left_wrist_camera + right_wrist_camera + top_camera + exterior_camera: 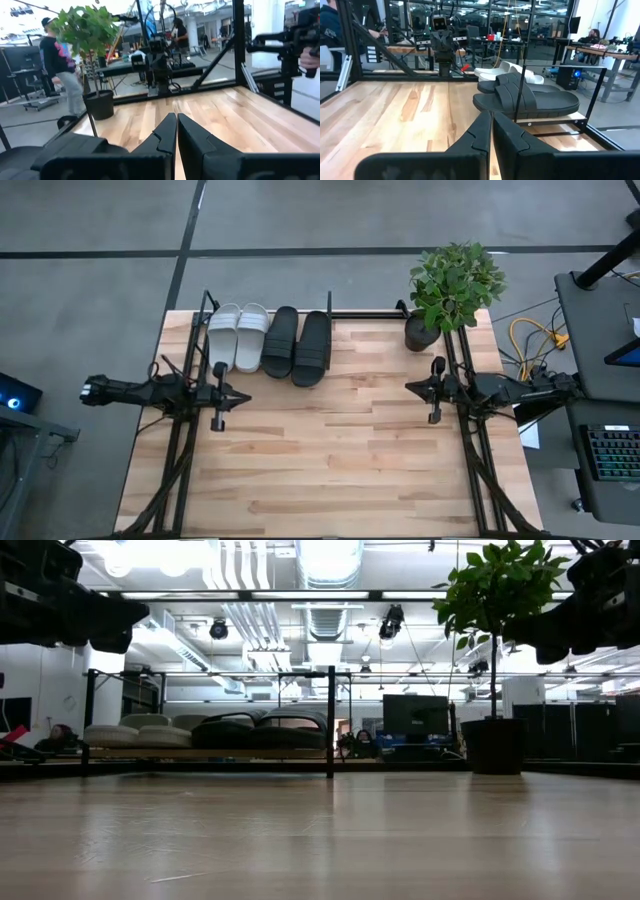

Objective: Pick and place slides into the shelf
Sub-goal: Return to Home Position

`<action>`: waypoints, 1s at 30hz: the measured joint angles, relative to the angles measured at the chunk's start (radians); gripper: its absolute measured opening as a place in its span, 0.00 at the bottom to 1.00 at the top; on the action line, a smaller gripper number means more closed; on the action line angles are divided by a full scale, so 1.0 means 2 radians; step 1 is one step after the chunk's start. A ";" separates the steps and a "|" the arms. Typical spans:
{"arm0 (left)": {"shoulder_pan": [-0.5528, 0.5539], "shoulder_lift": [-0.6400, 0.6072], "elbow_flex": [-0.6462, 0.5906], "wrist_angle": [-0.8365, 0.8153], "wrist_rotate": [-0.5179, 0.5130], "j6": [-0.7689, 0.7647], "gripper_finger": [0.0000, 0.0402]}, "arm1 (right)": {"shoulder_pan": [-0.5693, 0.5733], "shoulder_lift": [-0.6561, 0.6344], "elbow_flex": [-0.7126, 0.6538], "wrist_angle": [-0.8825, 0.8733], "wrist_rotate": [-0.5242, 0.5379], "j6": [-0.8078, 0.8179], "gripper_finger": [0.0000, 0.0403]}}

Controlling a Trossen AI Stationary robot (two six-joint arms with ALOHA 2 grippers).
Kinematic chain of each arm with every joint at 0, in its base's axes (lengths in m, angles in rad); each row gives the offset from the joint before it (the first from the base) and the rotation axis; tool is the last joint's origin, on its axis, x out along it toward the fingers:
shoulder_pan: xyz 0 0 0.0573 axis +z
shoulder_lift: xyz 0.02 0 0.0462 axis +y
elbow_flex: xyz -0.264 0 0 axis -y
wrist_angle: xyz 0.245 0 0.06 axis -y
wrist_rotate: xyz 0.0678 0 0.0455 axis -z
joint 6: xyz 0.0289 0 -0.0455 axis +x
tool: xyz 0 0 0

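Pale wood planks make up the desk [330, 450], and at its left edge the left arm [150, 392] lies stretched inward. The left jaws are pressed together, pointing across the desk toward the other arm and holding nothing. In the left wrist view the two dark fingers [165, 137] meet with only a thin seam between them, clear of the wood below.

Behind that arm, along the far edge, stands the shelf [330, 720], its thin black rods and upright end frames rising over a light board. All four slides lie on it side by side. The light grey-white pair [238, 335] takes the left end, its two slides touching each other. The matte black pair [298, 345] lies just to the right of them, and its rightmost slide is turned a little askew and reaches further toward the middle of the desk than the white ones.

Further right, at the far corner, a potted plant [455, 280] stands in a dark pot. Below it in the high view, the right arm [500, 390] reaches in from the right edge. The right jaws are also closed on nothing, fingers [477, 140] together above bare wood, facing the left arm.

Off the desk to the right, a keyboard [612, 452] rests on a dark side table.
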 joint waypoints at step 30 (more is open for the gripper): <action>0.000 0.008 -0.001 0.000 -0.001 0.001 0.00 | 0.000 0.006 0.000 0.000 0.000 -0.010 0.02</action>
